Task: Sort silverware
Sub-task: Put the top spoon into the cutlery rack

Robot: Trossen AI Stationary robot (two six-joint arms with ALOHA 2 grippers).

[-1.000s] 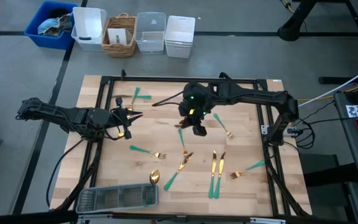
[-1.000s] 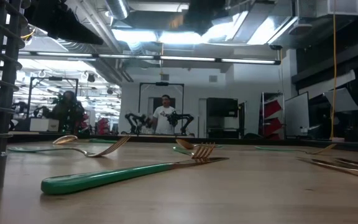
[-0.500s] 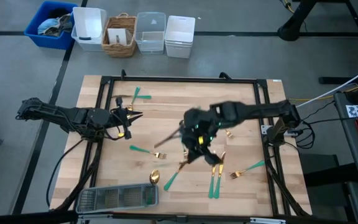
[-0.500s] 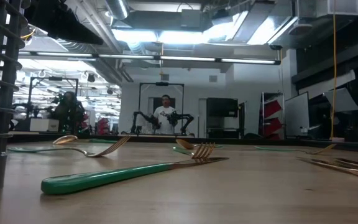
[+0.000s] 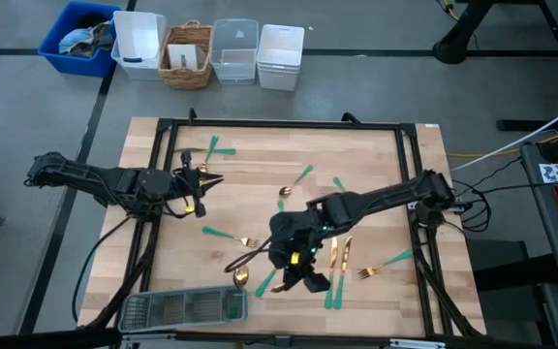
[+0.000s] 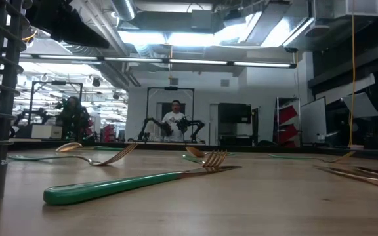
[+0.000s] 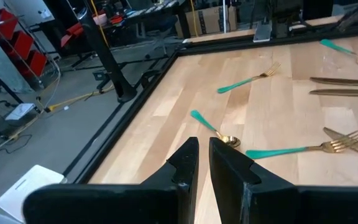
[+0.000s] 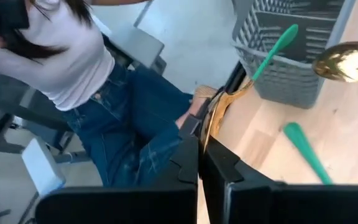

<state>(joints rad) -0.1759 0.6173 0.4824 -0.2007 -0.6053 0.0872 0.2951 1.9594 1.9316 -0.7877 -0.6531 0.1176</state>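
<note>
The silverware, gold heads on teal handles, lies scattered over the wooden table: a fork (image 5: 231, 237), a spoon (image 5: 241, 276), two knives (image 5: 335, 267) and another fork (image 5: 386, 264), among others. My right gripper (image 5: 277, 246) hangs over the near middle of the table, shut on one piece (image 5: 250, 258). That piece points toward the grey mesh tray (image 5: 182, 308). My left gripper (image 5: 211, 179) waits over the table's left side. Its fingers (image 7: 191, 163) are nearly shut with nothing between them. My right gripper pinches the piece's gold head end (image 8: 211, 127) between its two fingers. The fingers slant down toward the table's near left corner. The piece runs on along their line, its teal handle (image 8: 275, 50) leading. It is lifted clear of the table.
A black frame (image 5: 163, 131) borders the table. Bins and a basket (image 5: 187, 53) stand on the floor beyond the far edge. A person in jeans (image 8: 135, 118) sits past the table's near edge. In the low view a fork (image 6: 130, 185) lies close by.
My right gripper has swung from the far middle of the table toward the near edge and the tray, tipping further down and carrying its piece, which stays clear of the table. A spoon in the middle now shows.
</note>
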